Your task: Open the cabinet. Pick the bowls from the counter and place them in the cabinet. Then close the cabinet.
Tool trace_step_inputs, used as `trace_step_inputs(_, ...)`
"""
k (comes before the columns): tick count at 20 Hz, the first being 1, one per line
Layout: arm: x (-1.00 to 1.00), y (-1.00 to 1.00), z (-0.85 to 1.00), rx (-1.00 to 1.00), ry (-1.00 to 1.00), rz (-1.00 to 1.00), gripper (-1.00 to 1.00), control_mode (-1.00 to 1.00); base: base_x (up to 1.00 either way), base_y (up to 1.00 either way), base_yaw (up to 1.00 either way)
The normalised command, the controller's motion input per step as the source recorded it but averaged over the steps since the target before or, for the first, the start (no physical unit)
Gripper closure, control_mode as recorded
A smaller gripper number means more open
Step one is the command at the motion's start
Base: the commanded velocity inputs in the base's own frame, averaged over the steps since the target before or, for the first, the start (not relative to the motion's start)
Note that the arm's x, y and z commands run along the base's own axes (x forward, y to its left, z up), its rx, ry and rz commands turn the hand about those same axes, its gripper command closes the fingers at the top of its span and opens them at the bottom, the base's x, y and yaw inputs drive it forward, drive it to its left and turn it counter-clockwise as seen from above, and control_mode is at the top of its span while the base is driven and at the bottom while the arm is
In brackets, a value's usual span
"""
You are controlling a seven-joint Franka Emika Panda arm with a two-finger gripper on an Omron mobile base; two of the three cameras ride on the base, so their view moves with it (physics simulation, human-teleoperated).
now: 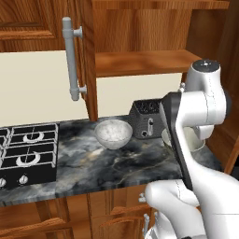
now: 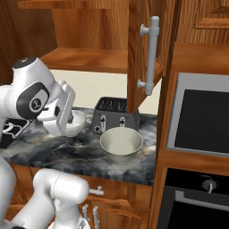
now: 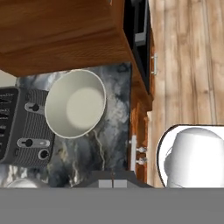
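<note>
Hand view: I see my tool (image 3: 112,183) pinched together, empty, above the tabletop (image 3: 111,131); cream bowl (image 3: 75,103) sits upright, mouth facing up.

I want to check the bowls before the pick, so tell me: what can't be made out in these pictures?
- Left base view: the second bowl sits behind the arm; much of it shows on both sides.
- Right base view: the speckled bowl is half covered by the arm's wrist.
- Hand view: the gripper shows just its shut tips at the bottom edge; the toaster is cut off by the left edge.
- Cabinet shelf: its back corner is hidden by the open door.
</note>
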Motion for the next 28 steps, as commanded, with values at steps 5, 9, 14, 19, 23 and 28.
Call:
trace_step_inputs(5, 0.16, -0.24, -0.12, 0.02, 0.00, 0.00, 1.00, -1.00, 0.00, 0.00, 0.00)
trace_step_inputs(9, 0.20, -0.03, -0.30, 0.02, 0.00, 0.00, 1.00, -1.00, 0.00, 0.00, 0.00)
trace_step_inputs(14, 0.16, 0.00, -0.38, 0.04, 0.00, -0.01, -1.00, -1.00, 0.00, 0.00, 0.00)
trace_step_inputs(19, 0.18, 0.00, -0.31, 0.05, -0.01, -0.05, -1.00, -1.00, 0.00, 0.00, 0.00)
trace_step_inputs(23, 0.11, 0.00, -0.20, 0.00, -0.08, -0.26, -1.00, -1.00, 0.00, 0.00, 0.00)
trace_step_inputs(28, 0.17, 0.00, -0.09, 0.00, -0.08, -0.36, -1.00, -1.00, 0.00, 0.00, 0.00)
